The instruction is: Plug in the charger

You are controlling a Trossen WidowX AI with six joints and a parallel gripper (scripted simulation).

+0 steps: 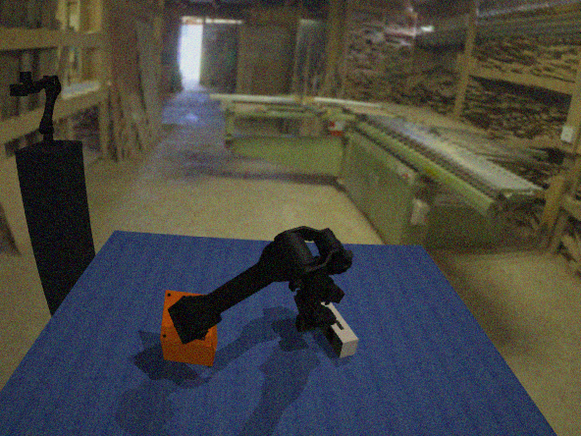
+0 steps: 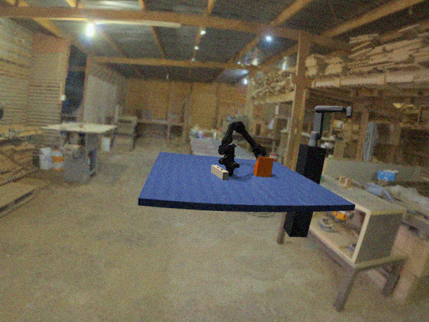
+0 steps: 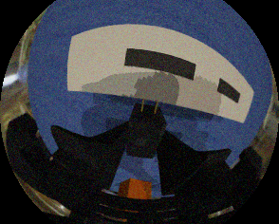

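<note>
Wrist view: charger (image 3: 147, 127) between the jaws, prongs toward power strip (image 3: 106, 62).

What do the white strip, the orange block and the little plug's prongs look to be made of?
The power strip looks like matte off-white plastic: flat, with no shine and dark slots. The orange block under the arm seems painted metal or plastic, with small dark dots at its corners that may be screws. The charger, dark like plastic, is clamped in the gripper; its prongs look brassy yellow, probably metal.
</note>
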